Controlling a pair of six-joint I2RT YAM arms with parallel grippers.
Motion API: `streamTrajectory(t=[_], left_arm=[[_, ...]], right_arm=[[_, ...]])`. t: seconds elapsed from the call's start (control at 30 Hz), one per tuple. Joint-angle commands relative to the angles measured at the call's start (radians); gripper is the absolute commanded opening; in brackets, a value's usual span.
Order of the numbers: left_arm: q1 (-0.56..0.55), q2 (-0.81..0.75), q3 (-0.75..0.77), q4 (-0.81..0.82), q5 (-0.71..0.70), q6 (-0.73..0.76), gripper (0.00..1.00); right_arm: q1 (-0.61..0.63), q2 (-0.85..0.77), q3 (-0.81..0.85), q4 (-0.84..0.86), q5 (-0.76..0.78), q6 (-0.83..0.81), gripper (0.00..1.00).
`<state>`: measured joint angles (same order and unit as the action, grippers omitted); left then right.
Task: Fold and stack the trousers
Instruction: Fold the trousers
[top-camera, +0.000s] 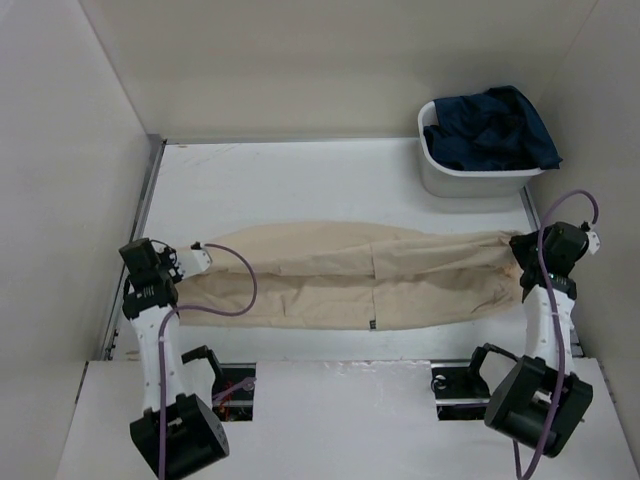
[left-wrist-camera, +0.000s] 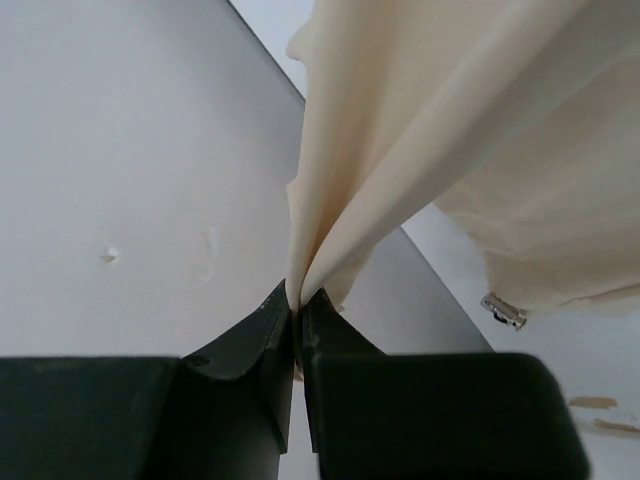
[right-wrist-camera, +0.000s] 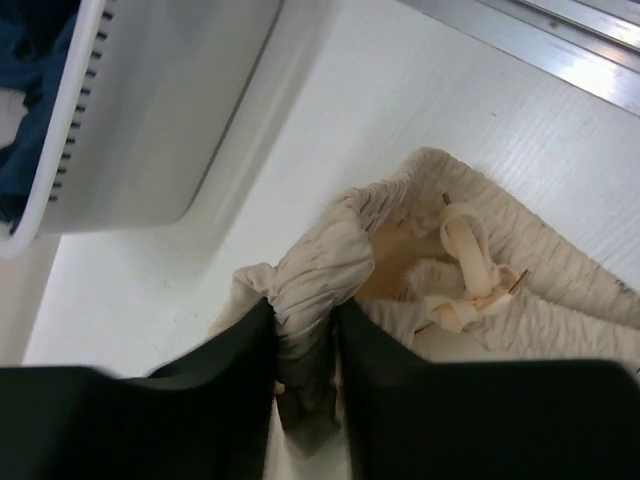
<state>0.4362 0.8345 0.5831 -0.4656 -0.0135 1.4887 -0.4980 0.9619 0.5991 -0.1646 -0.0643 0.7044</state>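
Plain beige trousers (top-camera: 360, 280) on a white counter (top-camera: 300, 180).
Dark navy cloth (top-camera: 495, 130), pale grey bin (top-camera: 470, 185), purple cables (top-camera: 250, 285), a small dark tag (top-camera: 371, 323) on the trousers' seam.

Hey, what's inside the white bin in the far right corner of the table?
A heap of dark blue cloth fills the white bin and rises above its rim. Anything beneath that cloth, and the bin's bottom, is covered and cannot be seen.

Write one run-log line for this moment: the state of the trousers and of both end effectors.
trousers: stretched out lengthwise, unfolded | left end effector: shut on leg end | right end effector: waistband between jaws, grip unclear
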Motion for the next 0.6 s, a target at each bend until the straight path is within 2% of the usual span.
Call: streamTrajectory(t=[0.0, 0.07, 0.13, 0.3, 0.4, 0.53, 0.57], left_arm=[[-0.014, -0.099, -0.063, -0.077, -0.037, 0.025, 0.04], [-0.015, -0.168, -0.115, -0.109, -0.049, 0.047, 0.04], [-0.015, -0.234, -0.15, -0.146, -0.054, 0.061, 0.04], [-0.017, -0.294, -0.167, -0.243, -0.054, 0.067, 0.05], [-0.015, -0.295, -0.166, -0.248, -0.054, 0.053, 0.05], [-0.015, -0.31, -0.192, -0.24, -0.057, 0.045, 0.06], [-0.017, -0.314, -0.2, -0.237, -0.059, 0.045, 0.06]], right_arm=[[-0.011, -0.031, 0.007, -0.05, 0.122, 0.02, 0.39], [-0.011, -0.075, -0.007, -0.094, 0.188, 0.046, 0.6], [-0.012, -0.11, -0.009, -0.139, 0.239, 0.064, 0.72], [0.094, -0.205, 0.03, -0.196, 0.346, 0.064, 0.79], [0.181, -0.241, 0.079, -0.193, 0.386, -0.006, 0.81], [0.267, -0.028, 0.204, -0.23, 0.285, -0.19, 0.89], [0.281, 0.03, 0.232, -0.242, 0.259, -0.212, 0.96]])
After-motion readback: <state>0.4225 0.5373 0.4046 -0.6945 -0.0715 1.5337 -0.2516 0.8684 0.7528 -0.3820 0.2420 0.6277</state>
